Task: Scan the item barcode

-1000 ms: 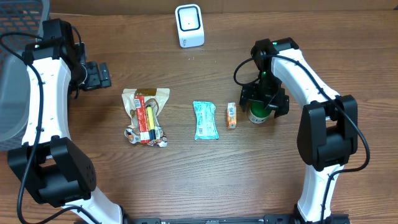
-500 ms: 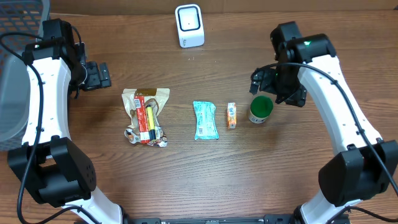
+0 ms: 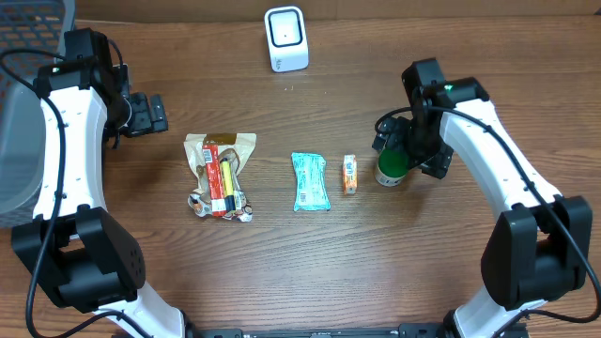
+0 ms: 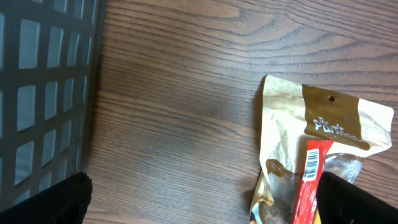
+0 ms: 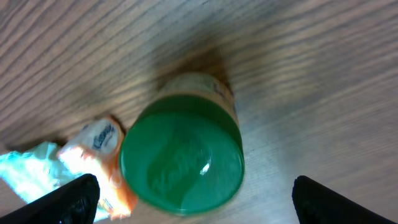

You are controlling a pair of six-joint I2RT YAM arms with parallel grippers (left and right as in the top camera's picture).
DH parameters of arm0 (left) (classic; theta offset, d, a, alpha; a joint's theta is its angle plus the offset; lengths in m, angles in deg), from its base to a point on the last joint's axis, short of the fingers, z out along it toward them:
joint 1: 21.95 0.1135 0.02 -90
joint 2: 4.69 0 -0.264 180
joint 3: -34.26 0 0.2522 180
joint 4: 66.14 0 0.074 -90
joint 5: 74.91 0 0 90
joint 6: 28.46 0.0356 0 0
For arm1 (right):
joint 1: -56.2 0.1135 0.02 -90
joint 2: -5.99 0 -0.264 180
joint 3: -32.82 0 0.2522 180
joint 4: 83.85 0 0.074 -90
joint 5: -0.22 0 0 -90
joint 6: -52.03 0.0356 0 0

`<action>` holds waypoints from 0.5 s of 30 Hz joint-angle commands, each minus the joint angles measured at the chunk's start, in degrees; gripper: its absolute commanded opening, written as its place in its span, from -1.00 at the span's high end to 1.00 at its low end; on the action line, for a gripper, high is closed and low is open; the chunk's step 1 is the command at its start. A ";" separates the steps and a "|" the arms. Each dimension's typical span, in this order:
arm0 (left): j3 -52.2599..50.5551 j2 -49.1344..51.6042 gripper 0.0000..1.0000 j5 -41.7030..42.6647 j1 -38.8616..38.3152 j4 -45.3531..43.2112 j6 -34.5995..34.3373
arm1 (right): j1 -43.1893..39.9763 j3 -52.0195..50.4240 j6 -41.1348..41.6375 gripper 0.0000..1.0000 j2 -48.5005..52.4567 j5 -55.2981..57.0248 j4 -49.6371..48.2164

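Brown wood-grain table. At far left stands a grey mesh basket. The left gripper is spread wide and empty. Next lies a tan pouch, its print beginning "The Fun" and otherwise unclear, with a barcode on the red wrapper. A white scanner sits at the rear. Further right are a teal packet and an orange pack. A green-lidded jar stands upright under the right gripper, whose jaws are wide and gripping nothing.

Left jaws wide apart; right jaws too.

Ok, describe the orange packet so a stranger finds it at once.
Below the white scanner at the far edge lies a row of items. The orange packet sits between a teal pouch and a green-lidded jar, and is the smallest there.
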 commanded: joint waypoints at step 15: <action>1.18 -1.07 -1.00 0.42 -0.11 -0.09 0.87 | 0.42 -6.56 2.95 -0.77 0.17 -0.52 -8.44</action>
